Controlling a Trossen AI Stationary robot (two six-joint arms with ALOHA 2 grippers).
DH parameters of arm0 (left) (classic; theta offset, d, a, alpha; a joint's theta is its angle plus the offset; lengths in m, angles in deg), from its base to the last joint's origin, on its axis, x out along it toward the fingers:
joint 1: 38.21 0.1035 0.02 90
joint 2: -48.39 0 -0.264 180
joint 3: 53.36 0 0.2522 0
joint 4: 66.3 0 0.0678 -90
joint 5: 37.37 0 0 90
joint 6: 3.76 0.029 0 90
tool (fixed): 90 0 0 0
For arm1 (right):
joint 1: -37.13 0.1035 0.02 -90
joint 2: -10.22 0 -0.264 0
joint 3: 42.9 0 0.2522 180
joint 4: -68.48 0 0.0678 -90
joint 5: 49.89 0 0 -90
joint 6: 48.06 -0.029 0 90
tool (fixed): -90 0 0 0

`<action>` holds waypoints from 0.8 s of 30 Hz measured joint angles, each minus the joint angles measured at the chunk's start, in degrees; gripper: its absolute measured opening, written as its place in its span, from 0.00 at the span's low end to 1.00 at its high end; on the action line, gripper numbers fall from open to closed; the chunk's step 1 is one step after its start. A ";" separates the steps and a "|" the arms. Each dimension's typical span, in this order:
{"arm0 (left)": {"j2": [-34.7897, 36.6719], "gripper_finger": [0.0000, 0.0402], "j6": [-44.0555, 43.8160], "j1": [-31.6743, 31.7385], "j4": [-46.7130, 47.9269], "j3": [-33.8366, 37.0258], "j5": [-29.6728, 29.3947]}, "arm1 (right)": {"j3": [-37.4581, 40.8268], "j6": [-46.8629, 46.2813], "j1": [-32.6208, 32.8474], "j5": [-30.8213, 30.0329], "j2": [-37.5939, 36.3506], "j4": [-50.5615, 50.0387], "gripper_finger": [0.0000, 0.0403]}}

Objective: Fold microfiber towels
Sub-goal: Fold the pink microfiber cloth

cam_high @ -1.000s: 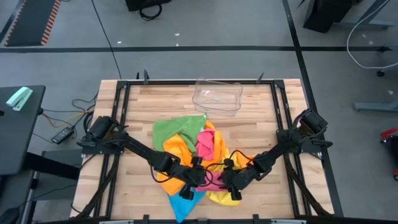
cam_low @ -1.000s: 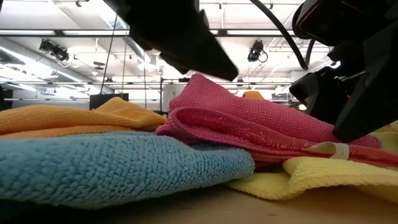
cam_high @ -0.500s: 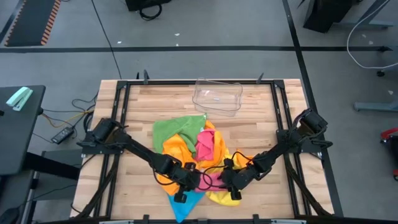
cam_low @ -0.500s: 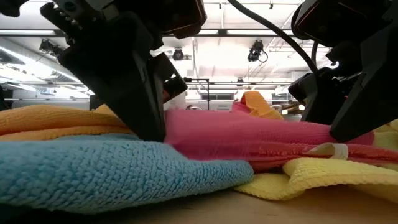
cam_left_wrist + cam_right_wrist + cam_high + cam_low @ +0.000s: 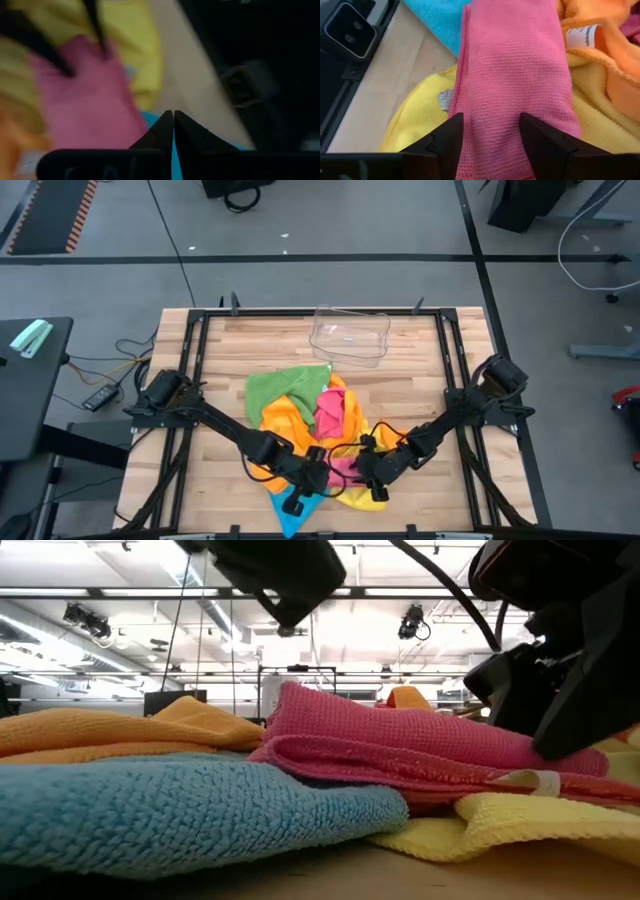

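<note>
Heap of microfiber towels sits mid-table toward the near edge, all loose, none folded yet by the look of it: green towel (image 5: 285, 387) at the far-left of the heap, orange towel (image 5: 285, 418) under it, pink towel (image 5: 330, 415) across the middle, yellow towel (image 5: 355, 498) at the near right, blue towel (image 5: 297, 510) poking out at the near edge. Clear plastic tray (image 5: 350, 335) stands apart at the far side of the wooden table (image 5: 420, 380), nothing visible in it. Left gripper (image 5: 300, 493) is low over the near edge of the heap, above the blue towel and just beside the pink one; left wrist view shows its fingers pressed tip to tip with no cloth between them, so it holds nothing. Right gripper (image 5: 489, 131) is down on the pink towel, fingers (image 5: 451, 134) set apart with the pink strip running between them; they straddle it, resting on that cloth without pinching it. Low view: pink towel lies doubled on itself over the blue and yellow ones. Step, my guess: pulling the pink towel out of the pile to lay flat. Next move calls for the left gripper to open and take a free pink corner, without dragging blue or yellow along.
</note>
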 joint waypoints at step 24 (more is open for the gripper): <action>-5.40 0.55 -7.21 14.92 -1.79 1.93 21.12 | -0.02 2.37 0.39 -2.64 -6.20 -4.85 0.50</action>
